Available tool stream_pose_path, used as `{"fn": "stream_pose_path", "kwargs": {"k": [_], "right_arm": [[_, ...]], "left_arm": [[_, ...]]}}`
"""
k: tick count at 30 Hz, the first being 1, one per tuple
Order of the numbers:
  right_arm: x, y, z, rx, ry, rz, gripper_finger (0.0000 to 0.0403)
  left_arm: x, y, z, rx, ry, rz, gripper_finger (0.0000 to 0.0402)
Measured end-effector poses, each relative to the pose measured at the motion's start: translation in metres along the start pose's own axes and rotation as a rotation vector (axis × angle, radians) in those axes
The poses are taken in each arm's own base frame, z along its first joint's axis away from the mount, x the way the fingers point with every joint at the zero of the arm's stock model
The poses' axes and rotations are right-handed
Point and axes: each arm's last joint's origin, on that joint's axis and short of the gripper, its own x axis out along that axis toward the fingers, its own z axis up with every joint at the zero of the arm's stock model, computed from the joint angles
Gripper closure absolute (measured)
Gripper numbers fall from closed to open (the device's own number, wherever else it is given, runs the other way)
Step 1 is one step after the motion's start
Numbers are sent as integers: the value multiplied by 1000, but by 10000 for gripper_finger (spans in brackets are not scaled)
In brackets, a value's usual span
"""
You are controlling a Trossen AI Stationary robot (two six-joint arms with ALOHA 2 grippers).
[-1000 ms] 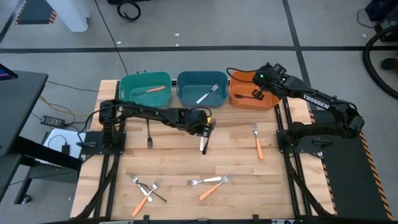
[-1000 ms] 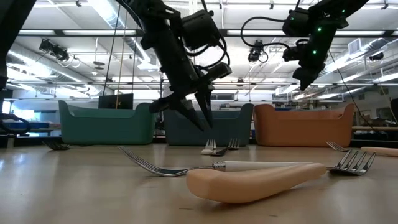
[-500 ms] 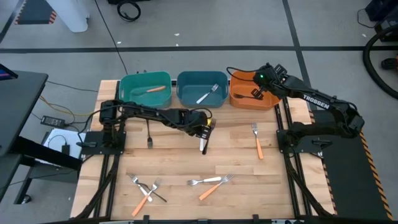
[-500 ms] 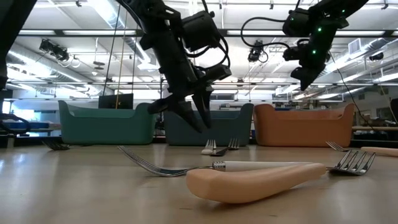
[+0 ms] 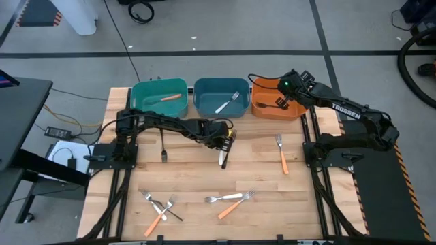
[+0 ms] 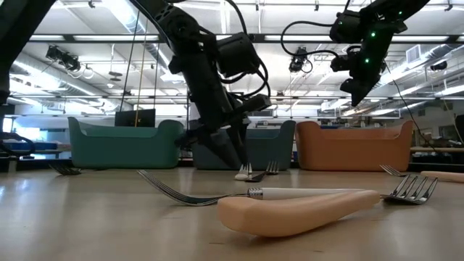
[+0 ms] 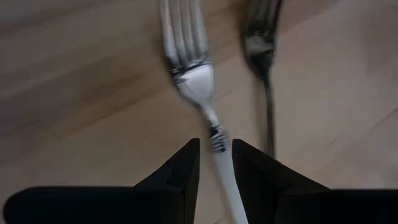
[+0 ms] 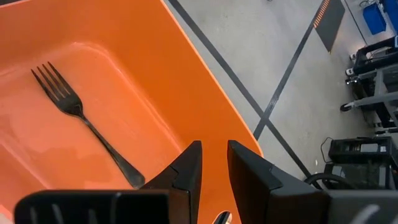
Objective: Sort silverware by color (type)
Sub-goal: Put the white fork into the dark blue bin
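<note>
Left wrist view blurred: silver fork (image 7: 198,87) tines cut off at edge, handle end hidden between fingers (image 7: 180,177). Dark fork (image 7: 262,50) beside it also cropped. Contact unclear.

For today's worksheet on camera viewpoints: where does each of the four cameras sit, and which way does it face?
High: overhead, looking down; both arms, three bins.
Low: table height, looking across; near orange-handled fork, arms above.
Left wrist: on the left gripper, astride a silver fork on the table.
Right wrist: right gripper over orange bin, black fork inside.
High and low share the bins.
</note>
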Motion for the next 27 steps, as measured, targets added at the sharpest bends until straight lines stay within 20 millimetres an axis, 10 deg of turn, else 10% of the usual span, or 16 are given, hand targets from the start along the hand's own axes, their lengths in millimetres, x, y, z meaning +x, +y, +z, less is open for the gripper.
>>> {"fn": "stream_pose_path", "kwargs": {"k": [27], "right_arm": [[0,0,0,-2,1,1,318]], "left_arm": [[23,20,0,33,21,162,311]]}}
